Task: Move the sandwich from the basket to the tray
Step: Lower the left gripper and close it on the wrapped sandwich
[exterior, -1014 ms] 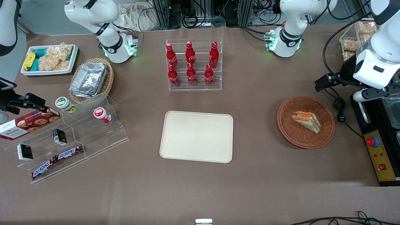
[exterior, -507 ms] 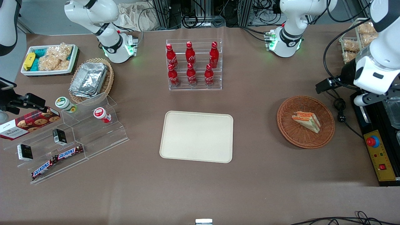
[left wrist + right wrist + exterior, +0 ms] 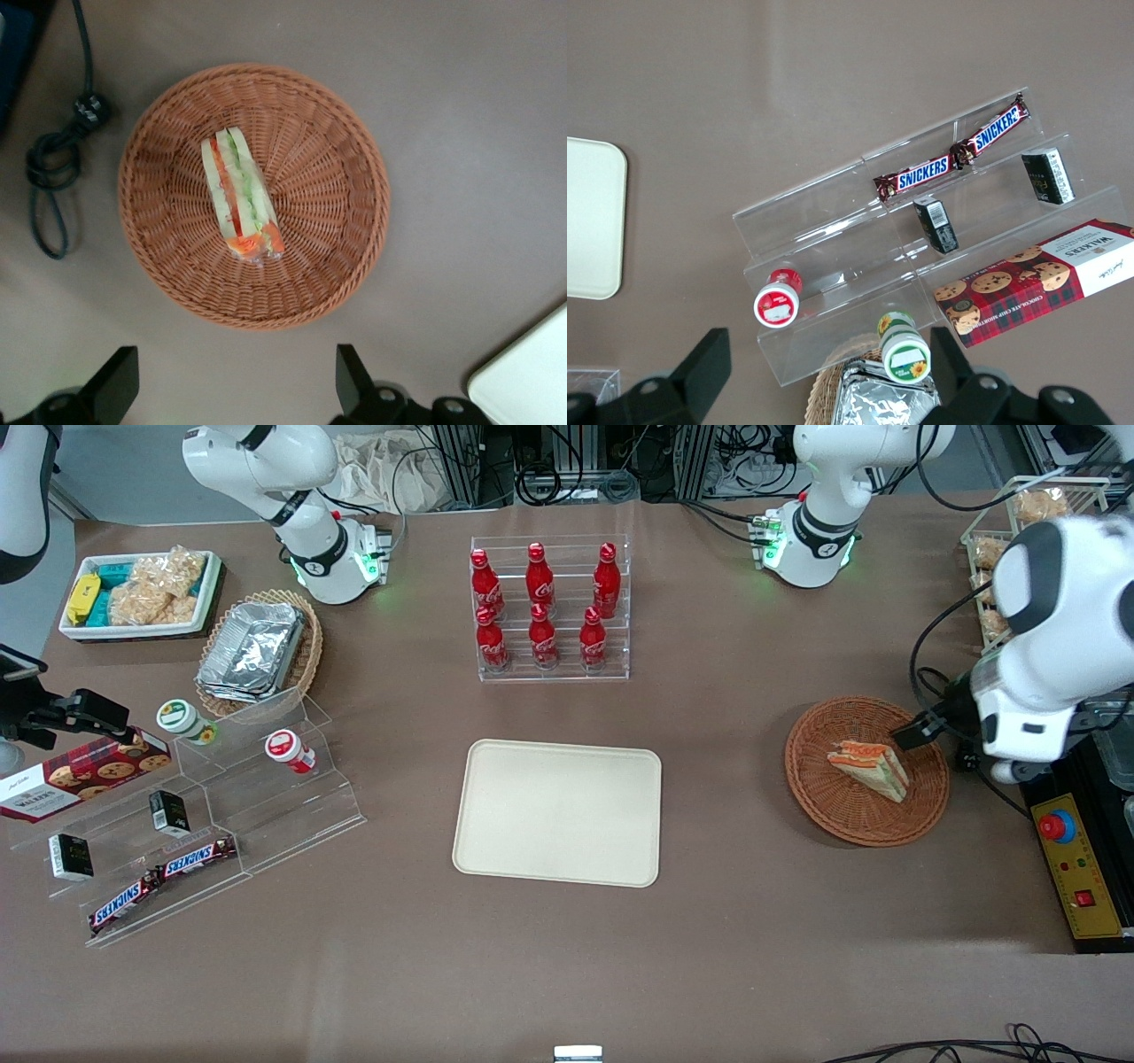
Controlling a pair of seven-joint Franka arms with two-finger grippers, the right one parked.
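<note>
One sandwich is all I am after, and nothing else on the table needs moving. Starting at the parked arm's end of the table, the stepped acrylic shelf (image 3: 213, 815) holds the snack bars (image 3: 164, 877) and small jars, all well apart from my work. At the middle of the table lies the tray (image 3: 558, 812), flat and bare, with the rack of red bottles (image 3: 549, 607) farther from the front camera than it. Toward my own end sits the basket (image 3: 866, 771), and the sandwich (image 3: 870, 769) lies inside it, roughly at its centre, resting on its side with the filling edge showing. My gripper (image 3: 235, 390) hangs above the basket's rim, fingers spread wide with nothing between them; my wrist camera looks straight down on the sandwich (image 3: 239, 205) in the woven bowl (image 3: 337, 177), and a corner of the tray (image 3: 523, 372) peeks in. I judge this to be the approach step: I am over the basket but not yet down at the sandwich. How high I hang is hard to read from the front view, though I seem clear of the wicker. The next move calls for centring over the wedge, turning my fingers to straddle its two bread faces, then descending and closing gently, since the bread looks soft.
</note>
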